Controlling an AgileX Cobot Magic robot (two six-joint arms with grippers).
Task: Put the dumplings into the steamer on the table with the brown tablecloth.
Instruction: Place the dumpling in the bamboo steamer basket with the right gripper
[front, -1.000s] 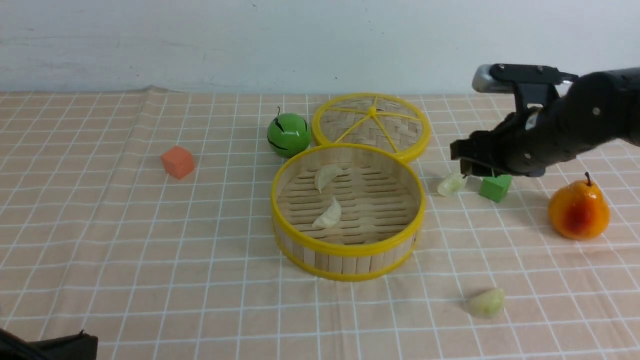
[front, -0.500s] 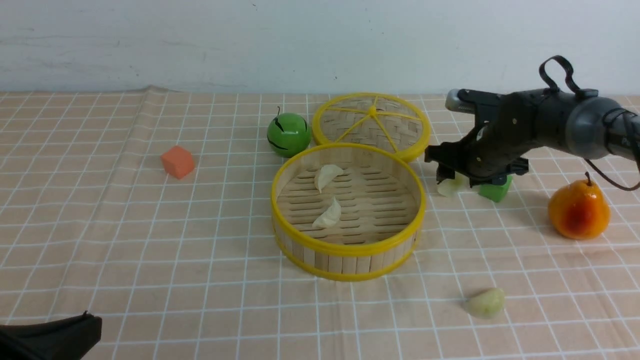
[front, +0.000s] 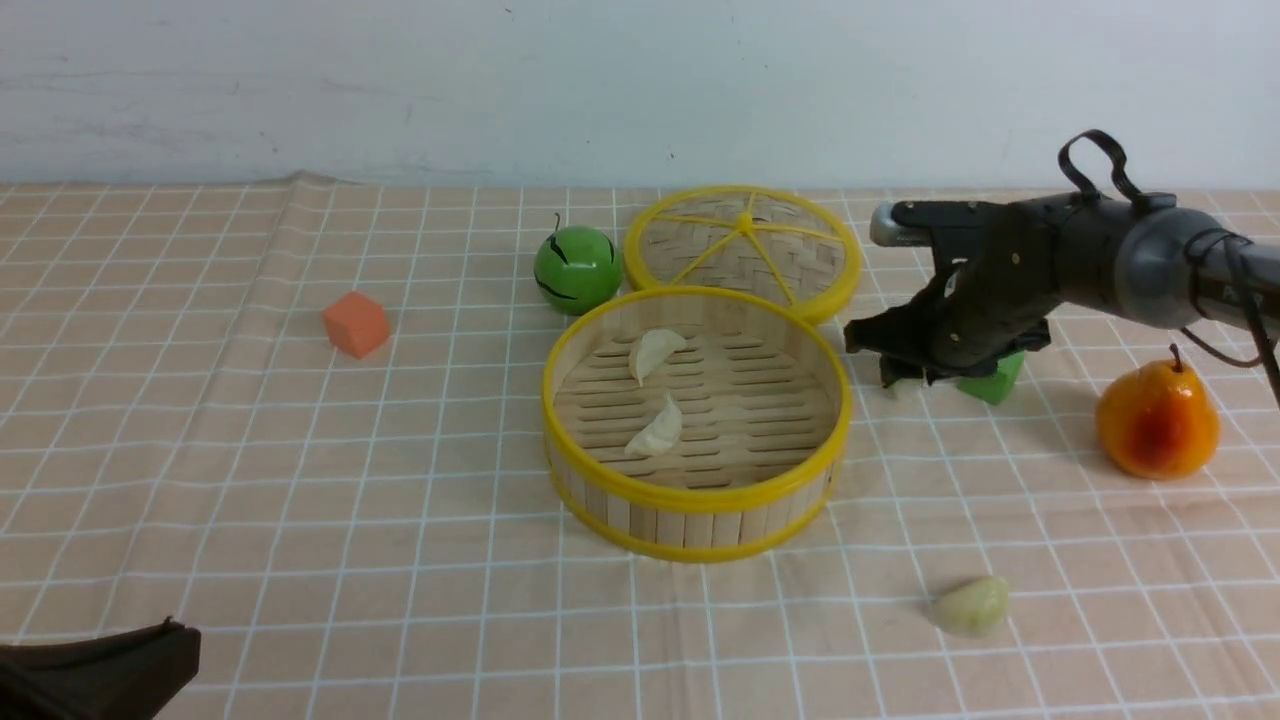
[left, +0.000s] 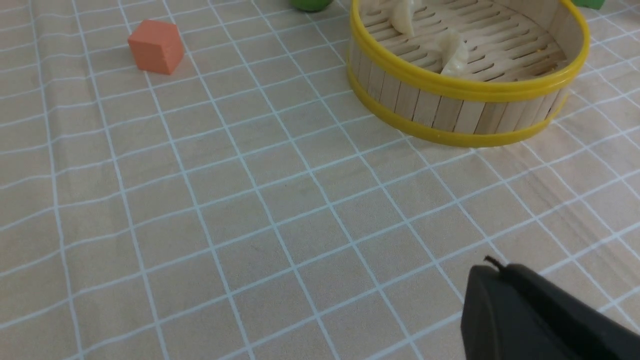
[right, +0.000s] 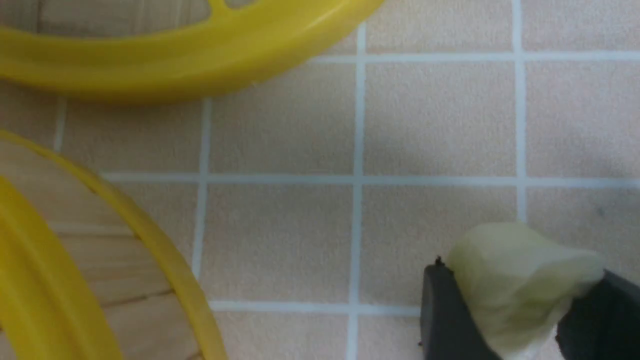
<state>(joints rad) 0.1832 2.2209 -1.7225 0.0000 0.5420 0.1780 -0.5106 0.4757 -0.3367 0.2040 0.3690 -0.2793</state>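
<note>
The front camera is sitting on the robot's side between its arms, looking forward and down across the table (front: 300, 500) from mid-distance. The left wrist camera is looking low and slantwise over it from nearer, sharing the steamer (left: 465, 90) and orange cube (left: 156, 46) with that view. The right wrist camera is pointing almost straight down, close above the greenish dumpling (right: 520, 280), sharing only the steamer's rim and the lid's (right: 190, 55) edge.

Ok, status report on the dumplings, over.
Left gripper shut. Right gripper shut on pale green dumpling, at cloth level. Two white dumplings in steamer; second green dumpling loose on cloth. Green cube close beside the grip.
</note>
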